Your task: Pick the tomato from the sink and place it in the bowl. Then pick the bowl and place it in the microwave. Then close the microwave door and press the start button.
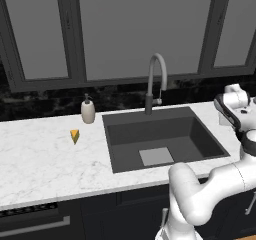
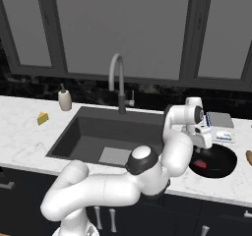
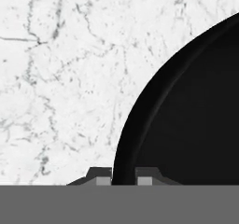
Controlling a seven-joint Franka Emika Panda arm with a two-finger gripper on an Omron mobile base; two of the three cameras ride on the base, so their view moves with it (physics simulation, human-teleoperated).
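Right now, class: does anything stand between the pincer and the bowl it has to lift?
Nothing visible does. In the hand view the pincer straddles the bowl at its rim, one fingertip on the counter side, the other inside. The tomato lies in the bowl.

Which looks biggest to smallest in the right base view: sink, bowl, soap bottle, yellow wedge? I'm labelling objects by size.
1. sink, by far
2. bowl, partly hidden by the arm
3. soap bottle
4. yellow wedge, clearly smaller than the bottle; it sits nearer the camera, so the true gap may be larger.
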